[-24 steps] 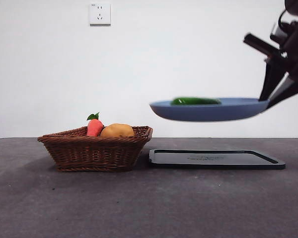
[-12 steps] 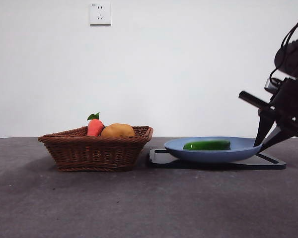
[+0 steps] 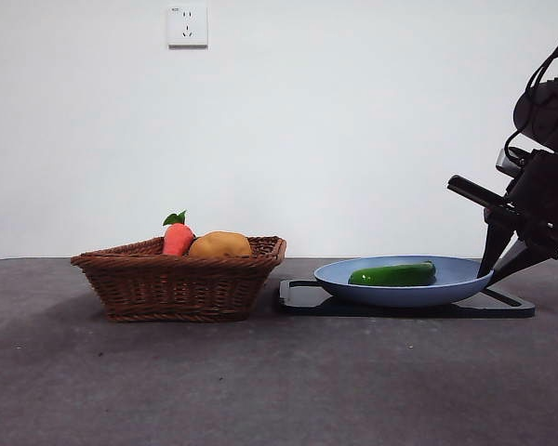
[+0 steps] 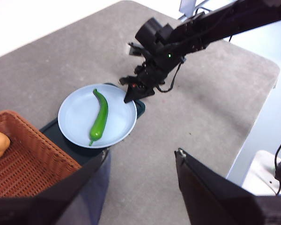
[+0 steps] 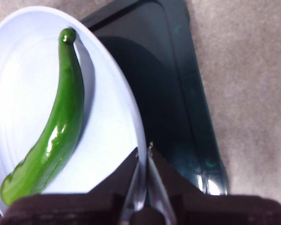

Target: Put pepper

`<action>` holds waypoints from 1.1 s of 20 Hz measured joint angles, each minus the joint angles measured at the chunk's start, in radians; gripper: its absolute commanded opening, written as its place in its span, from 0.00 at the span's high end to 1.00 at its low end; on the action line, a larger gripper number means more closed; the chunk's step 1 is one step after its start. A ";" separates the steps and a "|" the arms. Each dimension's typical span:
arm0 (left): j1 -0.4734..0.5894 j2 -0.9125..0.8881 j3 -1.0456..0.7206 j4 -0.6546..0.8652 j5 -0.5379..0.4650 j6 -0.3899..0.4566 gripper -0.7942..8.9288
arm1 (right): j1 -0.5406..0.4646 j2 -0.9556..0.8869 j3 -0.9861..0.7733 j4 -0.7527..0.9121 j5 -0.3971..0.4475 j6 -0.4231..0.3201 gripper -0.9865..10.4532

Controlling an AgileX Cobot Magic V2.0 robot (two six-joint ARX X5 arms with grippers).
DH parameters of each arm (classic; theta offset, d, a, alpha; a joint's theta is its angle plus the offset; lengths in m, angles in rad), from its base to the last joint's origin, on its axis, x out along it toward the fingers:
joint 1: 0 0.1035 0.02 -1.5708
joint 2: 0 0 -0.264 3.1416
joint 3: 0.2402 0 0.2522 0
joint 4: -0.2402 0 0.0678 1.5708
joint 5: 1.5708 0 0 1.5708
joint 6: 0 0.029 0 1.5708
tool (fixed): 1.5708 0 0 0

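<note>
The glossy green pepper [image 3: 391, 274] lies in the blue plate [image 3: 391, 295], which rests on the black tray [image 3: 307, 299]. My right gripper [image 3: 491, 271] is at the plate's right edge, shut on its rim. The right wrist view shows its jaws [image 5: 144, 150] pinched on the rim, with the pepper [image 5: 56, 126] on the plate [image 5: 18, 70] above the tray [image 5: 164, 93]. My left gripper [image 4: 140, 154] is open and empty, high above the table. From there I see the pepper [image 4: 99, 119], the plate [image 4: 77, 115] and the right gripper [image 4: 129, 97].
A brown wicker basket [image 3: 177, 283] stands left of the tray, holding a red-orange item with green leaves [image 3: 177, 239] and a tan potato-like item [image 3: 219, 245]. The basket [image 4: 23, 159] also shows in the left wrist view. A wall socket [image 3: 187, 25] is behind.
The right gripper has lowered the plate with the pepper from mid-air down onto the black tray. The plate then shifted slightly right. The basket has not moved.
</note>
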 measured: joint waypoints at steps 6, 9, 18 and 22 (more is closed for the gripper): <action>0.000 0.000 0.000 -0.012 0.000 0.000 0.66 | -0.005 -0.002 0.000 -0.023 0.000 -0.018 0.73; 0.000 0.000 0.000 -0.029 0.000 0.000 0.66 | -0.019 -0.065 0.000 -0.076 0.001 -0.050 0.73; 0.000 0.000 0.000 -0.052 0.000 0.000 0.67 | 0.013 -0.619 0.002 -0.550 -0.137 -0.265 0.73; 0.000 0.000 0.000 -0.059 0.000 0.000 0.67 | 0.103 -0.859 0.002 -0.736 -0.158 -0.316 0.73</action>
